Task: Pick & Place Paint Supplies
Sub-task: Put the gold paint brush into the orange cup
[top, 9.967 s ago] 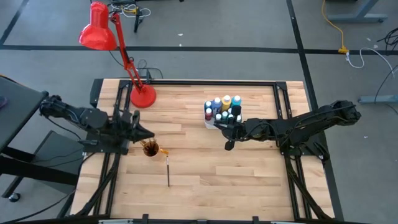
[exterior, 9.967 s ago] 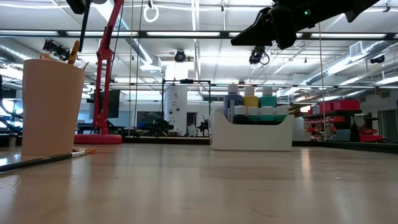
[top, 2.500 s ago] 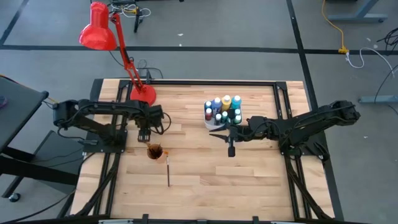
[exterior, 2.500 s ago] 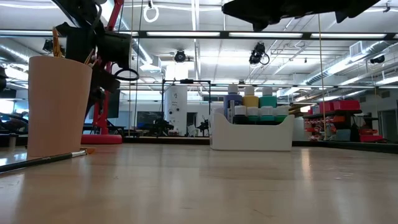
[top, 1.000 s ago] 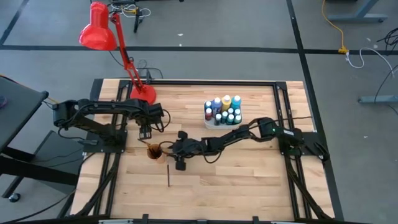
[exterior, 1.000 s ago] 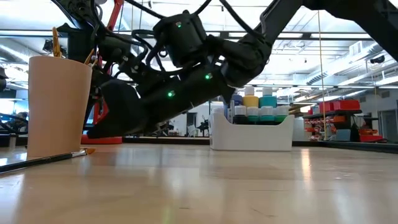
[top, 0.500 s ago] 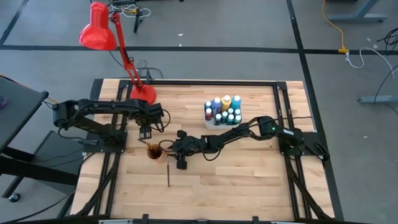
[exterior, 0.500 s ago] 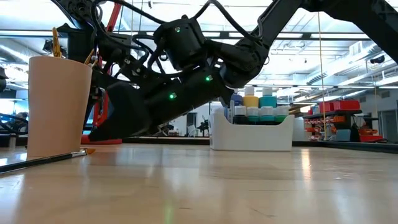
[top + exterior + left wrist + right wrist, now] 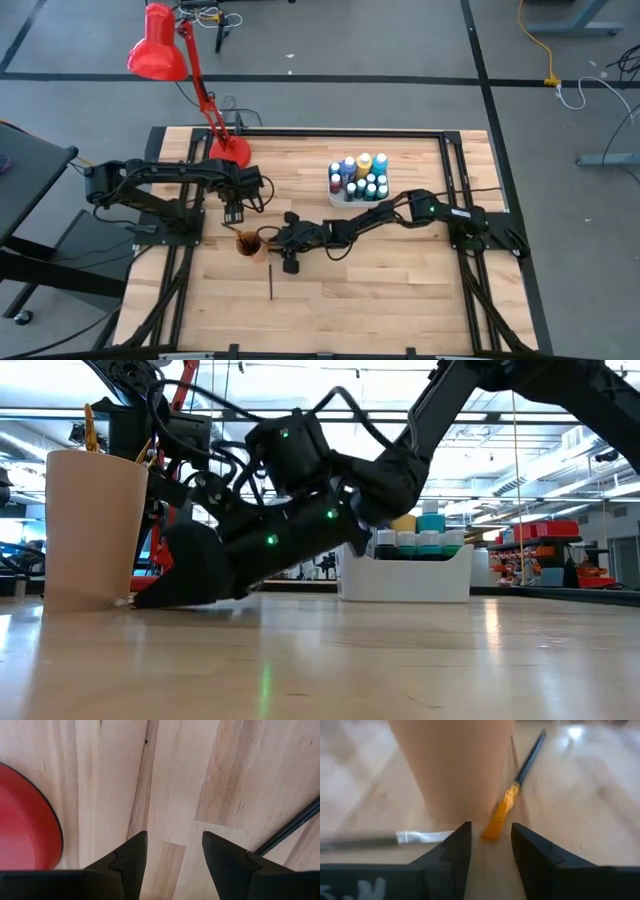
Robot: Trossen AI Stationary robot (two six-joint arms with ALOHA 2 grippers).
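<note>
While the left gripper [image 9: 232, 213] hangs spread-fingered over bare wood near the red lamp base [image 9: 230, 156], we see the right gripper [image 9: 487, 851], jaws apart, low beside the small orange cup [image 9: 452, 765], straddling an orange-tipped, dark-handled paintbrush [image 9: 512, 792] on the table.

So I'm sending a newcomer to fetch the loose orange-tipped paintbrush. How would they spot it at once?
Find the red lamp at the table's far left corner, then come toward the near edge to the orange cup. The loose paintbrush lies flat on the wood just beside that cup, at the right tool. Unlike the brushes standing in the cup, it is thin, dark-handled and lies close to a second loose brush, which has a silver ferrule.
</note>
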